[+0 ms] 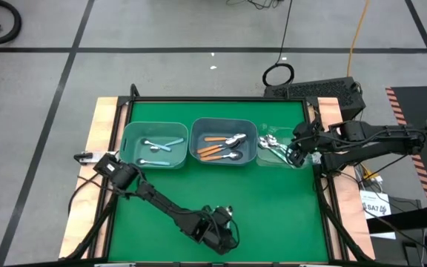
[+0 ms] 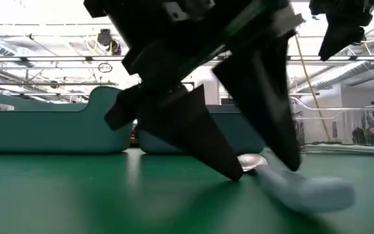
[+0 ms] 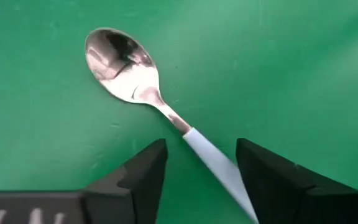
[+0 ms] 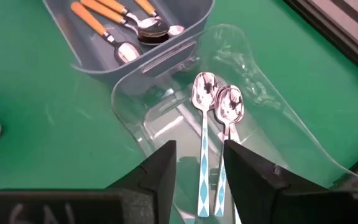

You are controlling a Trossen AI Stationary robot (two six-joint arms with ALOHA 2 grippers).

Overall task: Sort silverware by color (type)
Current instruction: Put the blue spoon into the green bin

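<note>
Silverware is spread across a green bench (image 1: 273, 200) seen from above. One spoon with a light blue handle (image 3: 166, 115) lies flat on the bare green surface at the lower centre of the overhead frame, bowl facing up. The left end effector (image 3: 197, 171) is lowered over it, its two dark fingers (image 3: 145, 174) apart, one on each side of the handle and not yet clamped on it. In the level view the fingertips reach down to the bench surface beside the spoon.

Three bins stand in a row across the upper middle of the overhead frame. The left teal-green bin (image 1: 128, 141) holds light blue-handled spoons (image 1: 161, 145). The middle blue-grey bin (image 1: 196, 135) holds orange-handled spoons (image 1: 215, 150). The clear bin (image 4: 278, 118) on the right holds spoons with patterned blue-and-white handles (image 4: 211, 124).

The right end effector (image 4: 199, 171) hangs above the clear bin, at the right of the overhead frame, with its fingers apart and nothing between them.
</note>
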